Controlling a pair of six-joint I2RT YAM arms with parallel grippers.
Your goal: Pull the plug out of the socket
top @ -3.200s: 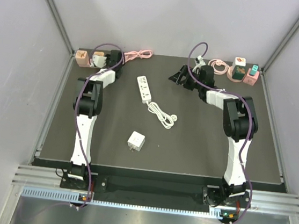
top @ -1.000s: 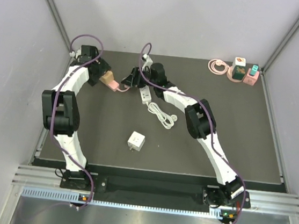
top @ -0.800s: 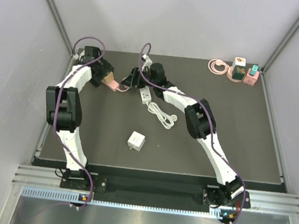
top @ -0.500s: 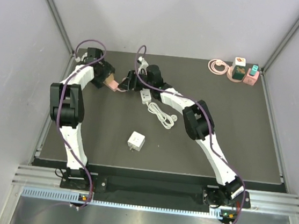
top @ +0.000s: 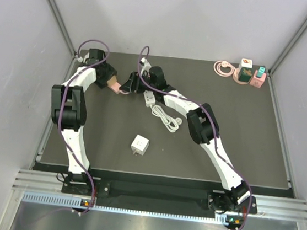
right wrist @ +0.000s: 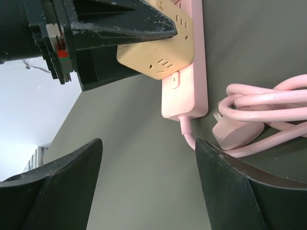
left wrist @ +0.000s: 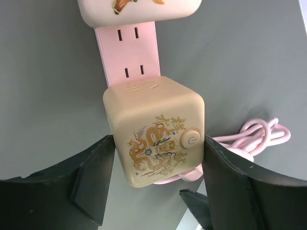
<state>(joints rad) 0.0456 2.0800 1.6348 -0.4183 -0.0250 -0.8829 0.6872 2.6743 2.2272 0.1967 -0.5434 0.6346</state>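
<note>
My left hand [left wrist: 157, 143] clamps the stiff cube [left wrist: 153, 127] by its smooth sides. My right hand [right wrist: 146, 148], wide, hovers over the light strip [right wrist: 189, 91], which may lift.

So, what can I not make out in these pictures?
Left wrist view: the prongs of the cube adapter, hidden inside the pink power strip; the second adapter, cut by the top edge.
Top view: the cube adapter, too small, under the left gripper.
Right wrist view: the pink cable, cut by the right edge.
</note>
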